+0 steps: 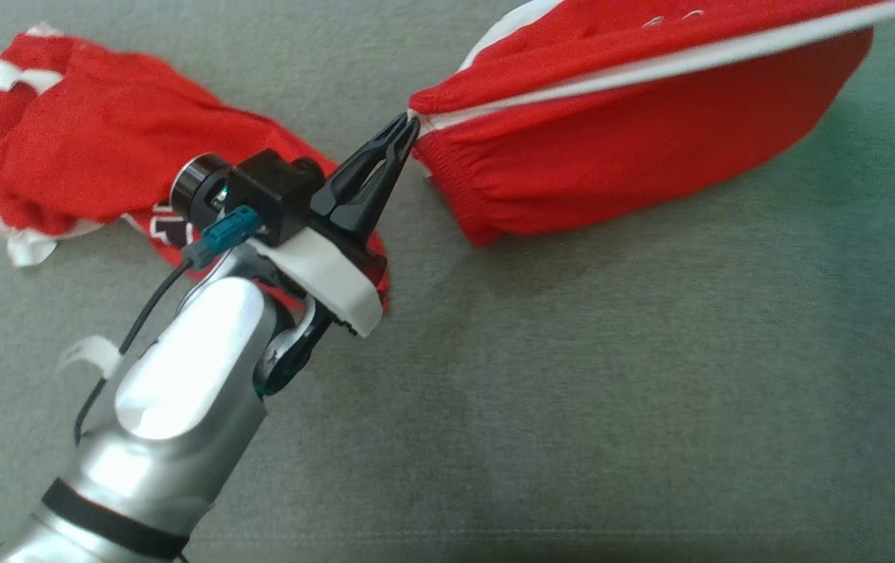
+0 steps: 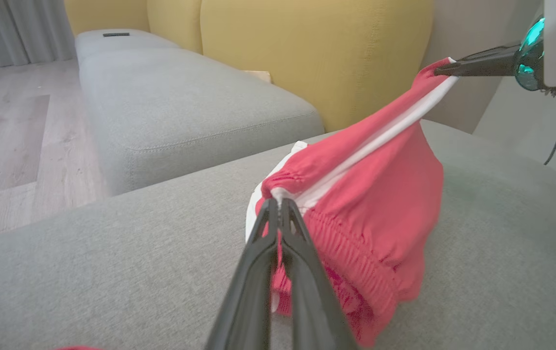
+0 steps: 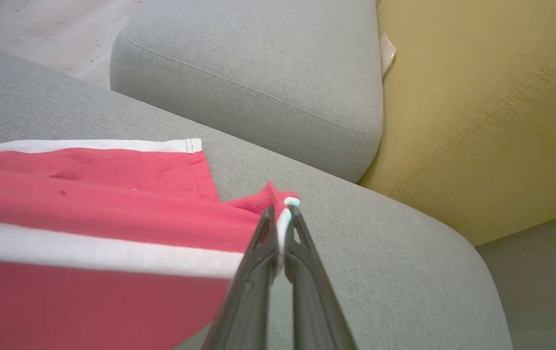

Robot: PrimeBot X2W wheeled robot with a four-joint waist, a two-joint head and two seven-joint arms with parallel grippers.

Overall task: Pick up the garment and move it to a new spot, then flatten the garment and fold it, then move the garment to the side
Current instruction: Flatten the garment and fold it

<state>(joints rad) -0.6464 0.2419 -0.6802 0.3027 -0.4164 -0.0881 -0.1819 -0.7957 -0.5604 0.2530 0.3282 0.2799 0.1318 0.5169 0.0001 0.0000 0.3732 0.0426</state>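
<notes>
The garment (image 1: 635,141) is red with a white stripe and an elastic band, and it is stretched in the air between my two grippers, its lower part sagging toward the grey cushion (image 1: 573,407). My left gripper (image 1: 410,125) is shut on the left end of the stripe at the gathered band; the left wrist view shows those tips (image 2: 278,206) pinching the garment (image 2: 380,204). My right gripper (image 3: 282,214) is shut on the opposite corner of the garment (image 3: 88,204), and it also appears in the left wrist view as the right gripper (image 2: 445,70).
A second red cloth (image 1: 80,148) with white trim lies crumpled on the cushion at the left, partly under my left wrist. A small white strip (image 1: 91,352) is fixed to the cable on my left forearm. Beyond are a grey seat (image 2: 171,107), a yellow backrest (image 2: 307,48) and wood floor (image 2: 6,126).
</notes>
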